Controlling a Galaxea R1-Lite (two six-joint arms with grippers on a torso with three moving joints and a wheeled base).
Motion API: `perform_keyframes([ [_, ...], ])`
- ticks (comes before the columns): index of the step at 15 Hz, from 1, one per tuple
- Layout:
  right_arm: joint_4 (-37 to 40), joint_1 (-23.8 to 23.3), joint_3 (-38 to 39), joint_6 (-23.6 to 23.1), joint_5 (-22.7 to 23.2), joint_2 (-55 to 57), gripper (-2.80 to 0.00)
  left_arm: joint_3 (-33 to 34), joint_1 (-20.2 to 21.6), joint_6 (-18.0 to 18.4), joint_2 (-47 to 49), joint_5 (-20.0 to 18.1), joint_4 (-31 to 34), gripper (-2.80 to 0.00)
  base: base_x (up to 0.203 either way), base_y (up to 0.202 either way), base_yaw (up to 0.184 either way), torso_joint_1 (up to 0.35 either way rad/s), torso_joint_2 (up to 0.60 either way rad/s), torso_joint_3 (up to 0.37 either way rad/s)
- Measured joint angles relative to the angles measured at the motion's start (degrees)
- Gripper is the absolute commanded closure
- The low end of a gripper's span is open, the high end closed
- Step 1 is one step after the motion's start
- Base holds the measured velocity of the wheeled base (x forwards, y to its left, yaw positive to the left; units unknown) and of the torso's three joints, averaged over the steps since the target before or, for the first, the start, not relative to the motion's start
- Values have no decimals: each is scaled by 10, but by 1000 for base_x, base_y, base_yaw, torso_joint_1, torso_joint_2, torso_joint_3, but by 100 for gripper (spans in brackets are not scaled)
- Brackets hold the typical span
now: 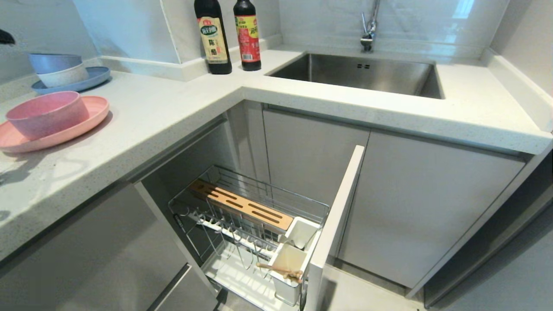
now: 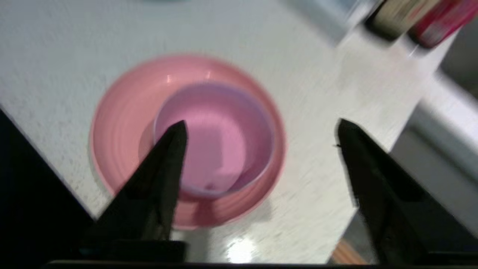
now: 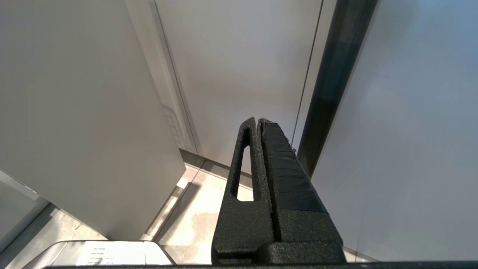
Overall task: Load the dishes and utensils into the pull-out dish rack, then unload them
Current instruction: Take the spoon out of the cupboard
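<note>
A pink bowl sits in a wide pink plate on the white counter at the left. In the left wrist view my left gripper hangs open above the counter. One finger is over the bowl and plate, the other out past the plate's rim; nothing is held. Below the counter the pull-out dish rack stands drawn out, with wooden chopsticks lying across its white utensil cup. My right gripper is parked low by the cabinet fronts, shut and empty.
A blue plate with a blue and a white bowl stands behind the pink dishes. Two dark bottles are in the counter's corner. The steel sink and tap lie to the right. The rack's grey front panel juts out.
</note>
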Motion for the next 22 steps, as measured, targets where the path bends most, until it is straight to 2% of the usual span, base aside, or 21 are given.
perform_keyframes([
  [2,0,0,0,0,0,0,0,8,-24,-31,-34,24,-49,0,0,0,0,0,0,0],
  [4,0,0,0,0,0,0,0,13,-67,-76,-70,51,-86,0,0,0,0,0,0,0],
  [7,0,0,0,0,0,0,0,27,-158,-140,-120,72,-101,0,0,0,0,0,0,0],
  [10,0,0,0,0,0,0,0,82,-258,-176,-156,88,-114,0,0,0,0,0,0,0],
  [14,0,0,0,0,0,0,0,153,-399,-183,-164,92,-131,0,0,0,0,0,0,0],
  [17,0,0,0,0,0,0,0,189,-501,-183,-124,100,-113,0,0,0,0,0,0,0],
  [19,0,0,0,0,0,0,0,195,-546,-183,-82,106,-71,0,0,0,0,0,0,0],
  [22,0,0,0,0,0,0,0,178,-576,-184,-11,107,2,0,0,0,0,0,0,0],
])
